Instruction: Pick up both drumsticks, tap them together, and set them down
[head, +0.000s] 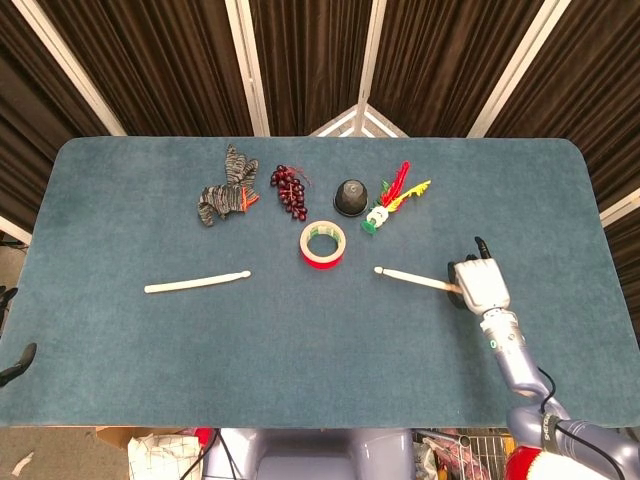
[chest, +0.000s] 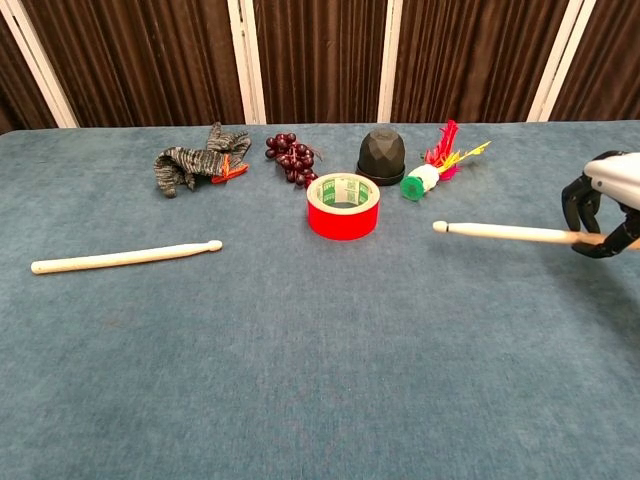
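Two pale wooden drumsticks are in play. The left drumstick lies flat on the blue table, tip pointing right. My right hand grips the butt of the right drumstick and holds it lifted off the cloth, its tip pointing left toward the table's middle. My left hand shows only at the left edge of the head view.
A red tape roll sits between the sticks, just beyond them. Behind it lie a striped knitted glove, dark red grapes, a black dome and a feathered toy.
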